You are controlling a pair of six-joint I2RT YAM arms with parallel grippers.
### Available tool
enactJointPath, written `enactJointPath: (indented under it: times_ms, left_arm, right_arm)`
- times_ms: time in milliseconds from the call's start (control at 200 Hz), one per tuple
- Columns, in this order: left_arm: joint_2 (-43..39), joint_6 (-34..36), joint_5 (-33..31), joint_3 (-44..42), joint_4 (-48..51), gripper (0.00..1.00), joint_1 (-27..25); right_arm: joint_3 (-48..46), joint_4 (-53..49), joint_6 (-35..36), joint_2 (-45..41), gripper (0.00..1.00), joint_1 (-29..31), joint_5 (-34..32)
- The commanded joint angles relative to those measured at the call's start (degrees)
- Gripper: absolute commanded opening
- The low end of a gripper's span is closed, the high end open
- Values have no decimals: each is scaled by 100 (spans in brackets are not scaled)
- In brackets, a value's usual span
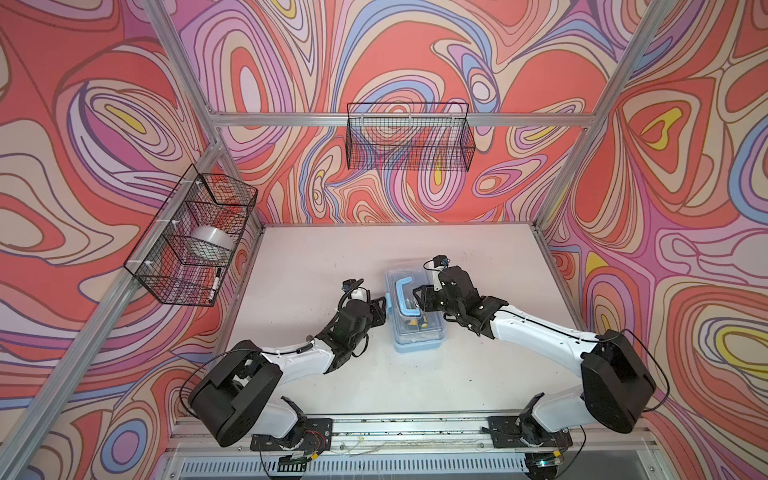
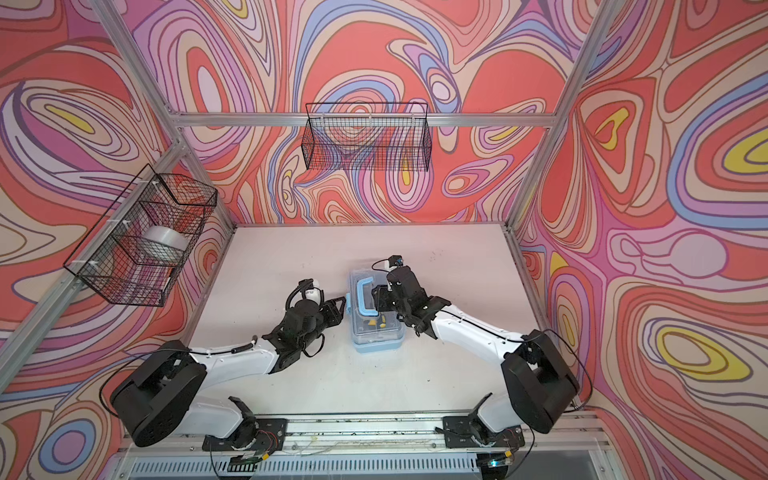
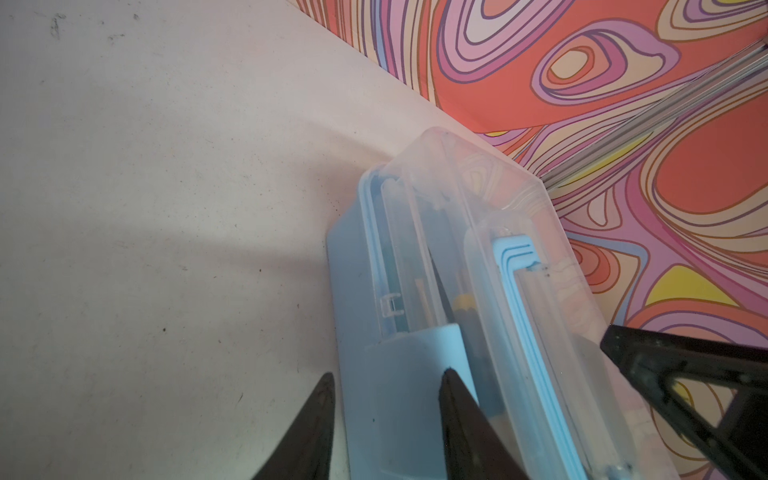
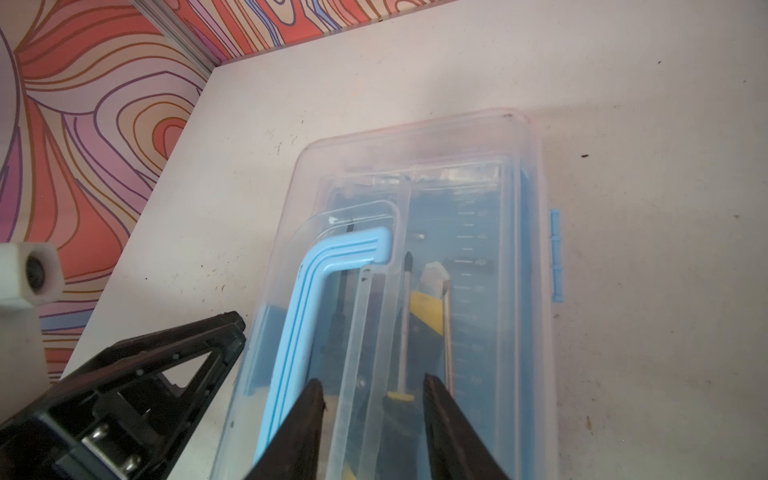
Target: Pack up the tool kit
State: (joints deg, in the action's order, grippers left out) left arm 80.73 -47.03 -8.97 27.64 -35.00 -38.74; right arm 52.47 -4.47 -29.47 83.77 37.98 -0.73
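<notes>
The tool kit (image 1: 419,334) (image 2: 380,334) lies on the white table in both top views, its clear lid down over the light-blue base and its blue handle (image 1: 401,295) (image 4: 316,266) flat on top. A yellow utility knife (image 4: 428,307) and a screwdriver (image 4: 405,316) show through the lid. My left gripper (image 1: 382,305) (image 3: 451,372) is open at the case's left side, its fingers astride the light-blue latch (image 3: 415,361). My right gripper (image 1: 415,301) (image 4: 372,380) hangs open just over the lid beside the handle, a clear lid ridge between its fingers.
A black wire basket (image 1: 409,137) hangs on the back rail. Another wire basket (image 1: 166,237) on the left rail holds a white bowl (image 1: 210,245) and a marker (image 1: 216,282). Aluminium frame posts edge the table (image 1: 316,257).
</notes>
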Motion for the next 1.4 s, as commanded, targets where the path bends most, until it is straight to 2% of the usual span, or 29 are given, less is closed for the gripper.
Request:
enactJointPath:
  times_ms: [0,220,426,741,936,1397]
  left_arm:
    - [-75,-61,220,99,-61,42,-99]
    - [19,-77,260,130,-64,42,-116]
    - [153,-140,335,125,-177,34,-110]
    - [272,-175,436,104,-214,31,-132]
    - [398,-220,501,17,-437,25,-133]
    - [563,-157,616,-21,-683,22,-133]
  right_arm:
    - [-250,-594,-47,84,42,34,-76]
    - [-281,-595,-41,74,42,41,-110]
    - [-290,-573,-41,121,42,34,-118]
    - [-229,-599,2,180,42,34,-112]
    - [-136,-628,0,297,42,34,-59]
    - [-193,-504,-131,236,41,34,117]
